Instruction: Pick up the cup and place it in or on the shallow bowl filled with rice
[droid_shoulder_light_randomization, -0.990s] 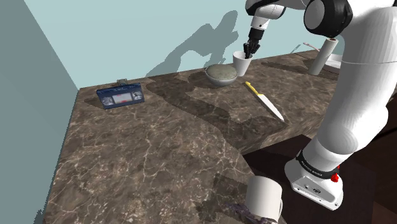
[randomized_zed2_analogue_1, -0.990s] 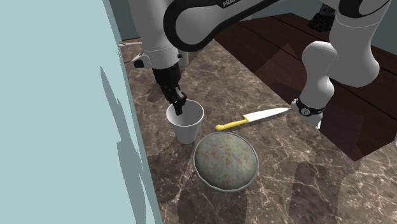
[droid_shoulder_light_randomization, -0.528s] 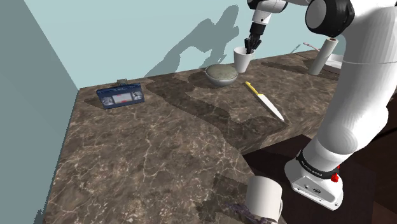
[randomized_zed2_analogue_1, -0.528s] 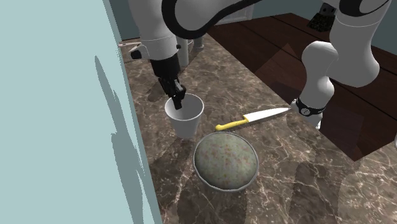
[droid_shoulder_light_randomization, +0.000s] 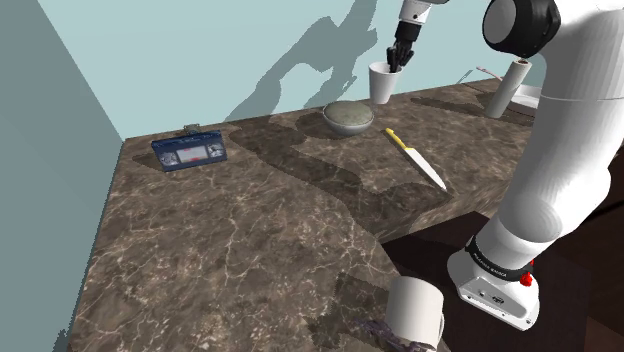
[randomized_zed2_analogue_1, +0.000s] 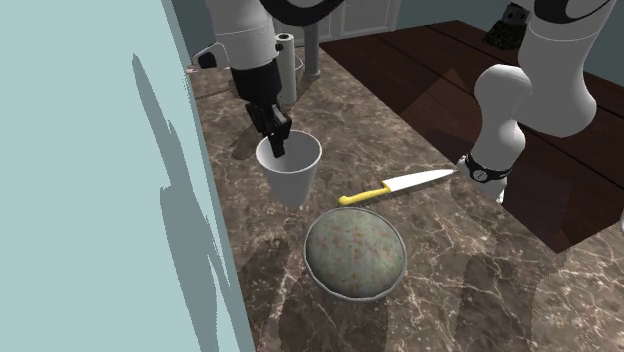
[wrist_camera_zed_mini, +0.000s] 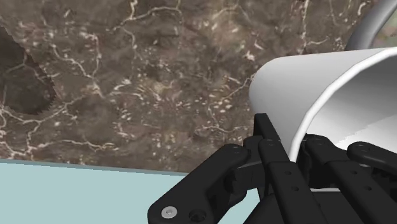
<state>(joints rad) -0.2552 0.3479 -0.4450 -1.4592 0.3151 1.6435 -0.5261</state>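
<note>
Starting at the shoulder view's left, a blue tape (droid_shoulder_light_randomization: 190, 152) stands upright on the marbled counter (droid_shoulder_light_randomization: 250, 240), well apart from everything else. Further along, toward the far edge, sits the bowl (droid_shoulder_light_randomization: 348, 117) — shallow, heaped with a grey speckled mound that I take for the rice. Just beside it, to that view's right, is the cup (droid_shoulder_light_randomization: 382, 82), white and plain. It looks to hang clear of the counter rather than stand on it. The gripper (droid_shoulder_light_randomization: 400, 55) has it by the rim. In the wrist view one black finger (wrist_camera_zed_mini: 270, 143) presses the outside of the cup's side and the other sits inside the mouth, so the jaws are clamped on that one side. Right again, a yellow-handled knife (droid_shoulder_light_randomization: 415, 157) lies on the counter, apart from both, and a white roll (droid_shoulder_light_randomization: 508, 88) stands beyond.

The cup looks light and stiff, thin-sided and smooth — probably a bit slippery. Nothing shows inside it. A pinch on one side of the rim should carry it well enough, I'd judge, but it could swing or twist in the grip under a quick move. The short trip to the bowl wants a slow hand and a low release, since a narrow base may tip on that mound.
</note>
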